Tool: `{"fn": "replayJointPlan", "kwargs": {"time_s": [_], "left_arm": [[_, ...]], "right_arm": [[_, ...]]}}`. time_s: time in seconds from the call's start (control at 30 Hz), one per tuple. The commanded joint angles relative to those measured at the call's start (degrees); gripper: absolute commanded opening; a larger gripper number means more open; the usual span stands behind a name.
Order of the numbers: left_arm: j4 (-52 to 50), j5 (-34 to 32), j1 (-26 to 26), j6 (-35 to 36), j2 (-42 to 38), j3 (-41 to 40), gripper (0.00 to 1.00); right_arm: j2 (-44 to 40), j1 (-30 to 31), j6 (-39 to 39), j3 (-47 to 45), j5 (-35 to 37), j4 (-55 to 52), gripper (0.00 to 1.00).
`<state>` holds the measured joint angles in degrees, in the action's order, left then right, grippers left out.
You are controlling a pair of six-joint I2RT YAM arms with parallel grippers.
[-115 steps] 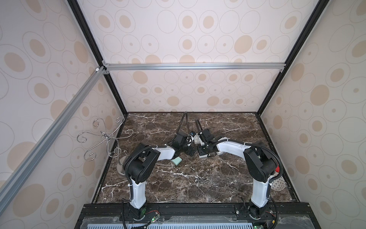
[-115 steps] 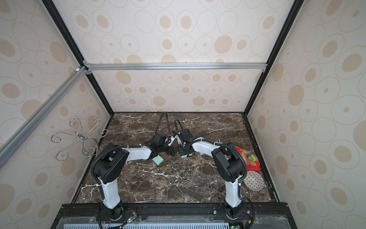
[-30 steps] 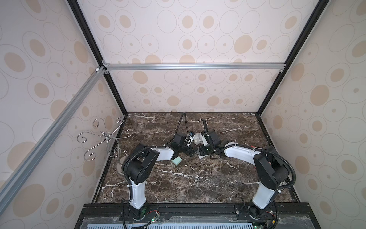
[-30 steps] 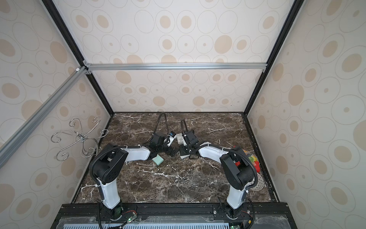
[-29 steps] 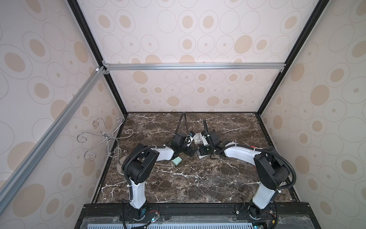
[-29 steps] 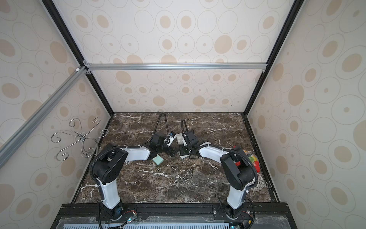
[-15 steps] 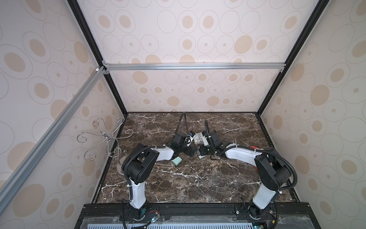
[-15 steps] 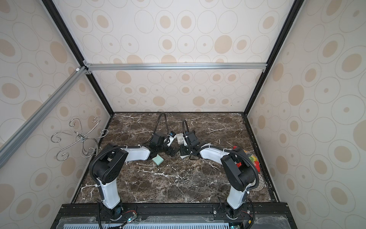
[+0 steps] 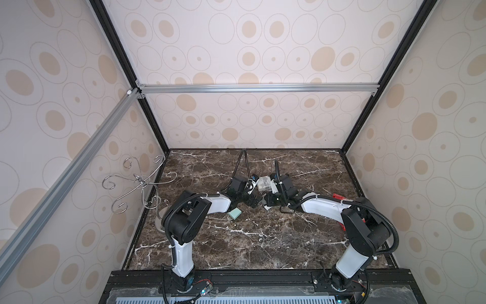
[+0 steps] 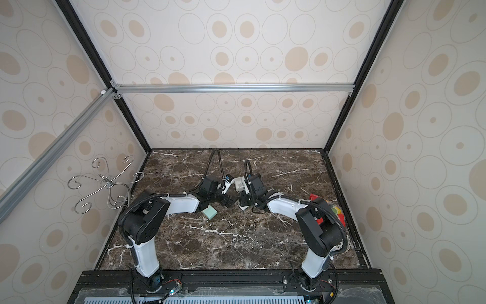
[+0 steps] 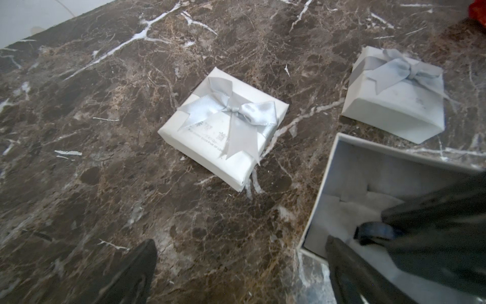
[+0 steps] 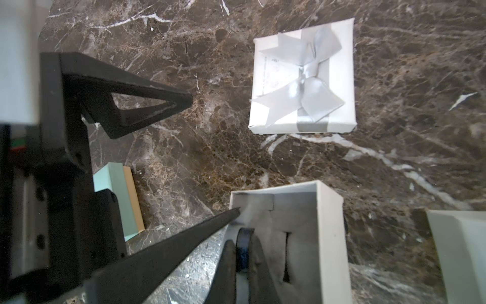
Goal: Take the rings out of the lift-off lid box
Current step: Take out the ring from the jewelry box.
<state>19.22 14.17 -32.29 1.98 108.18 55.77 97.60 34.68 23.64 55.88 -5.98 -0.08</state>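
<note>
The lift-off lid box [image 12: 330, 237] stands open on the marble, pale grey inside with a slotted cushion; it also shows as the box [image 11: 342, 179] in the left wrist view. My right gripper [image 12: 242, 244] reaches into it, shut on a dark blue ring [image 12: 244, 233], also seen as the ring [image 11: 373, 233] lifted out of its slot. My left gripper [image 11: 240, 243] is open, with one finger [image 12: 171, 237] touching the box's corner. In both top views the two grippers, left [image 9: 252, 202] and right [image 9: 269, 204], meet mid-table. Two tiny hoops [image 9: 263, 239] lie on the marble nearer the front.
A white box with a silver bow [image 11: 223, 126] and another bowed white piece [image 11: 394, 92] lie beside the open box. A teal box [image 9: 234, 213] sits by the left arm. The curly wire stand [image 9: 139, 181] is at the left wall, and red items [image 9: 338, 196] lie at the right.
The right arm has shifted slightly at the open box over the last second. The left arm has stayed put with its jaws wide.
</note>
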Motion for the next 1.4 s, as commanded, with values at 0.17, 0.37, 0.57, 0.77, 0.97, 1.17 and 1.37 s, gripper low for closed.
{"fn": "replayJointPlan", "kwargs": {"time_s": [0.17, 0.37, 0.57, 0.77, 0.97, 1.17, 1.37], "left_arm": [[0.02, 0.05, 0.39, 0.22, -0.45, 0.58, 1.0], [-0.09, 0.06, 0.37, 0.33, -0.51, 0.57, 1.0], [-0.11, 0.03, 0.32, 0.31, -0.45, 0.77, 1.0], [-0.79, -0.02, 0.31, 0.48, -1.19, 1.14, 1.0], [-1.38, 0.52, 0.32, 0.62, -2.98, 1.11, 1.0], [-2.41, 2.63, 0.31, -1.67, -4.24, 0.47, 1.0], [-2.66, 4.25, 0.25, -4.12, -4.39, -1.31, 1.0]], "right_arm": [[-1.98, -0.22, 1.15, -1.38, 0.87, 2.89, 0.0], [-2.59, -0.22, 1.5, -2.42, 1.48, 4.24, 0.0], [-2.78, -0.22, 1.85, -3.1, 1.59, 5.56, 0.0], [-2.03, -0.23, 1.67, -2.98, 1.33, 5.7, 0.0], [-0.93, -0.22, 1.39, -3.03, 1.3, 5.55, 0.0], [-0.3, -0.22, 1.32, -3.07, 1.19, 5.35, 0.0], [0.18, -0.22, 1.58, -3.16, 1.15, 5.88, 0.0]]}}
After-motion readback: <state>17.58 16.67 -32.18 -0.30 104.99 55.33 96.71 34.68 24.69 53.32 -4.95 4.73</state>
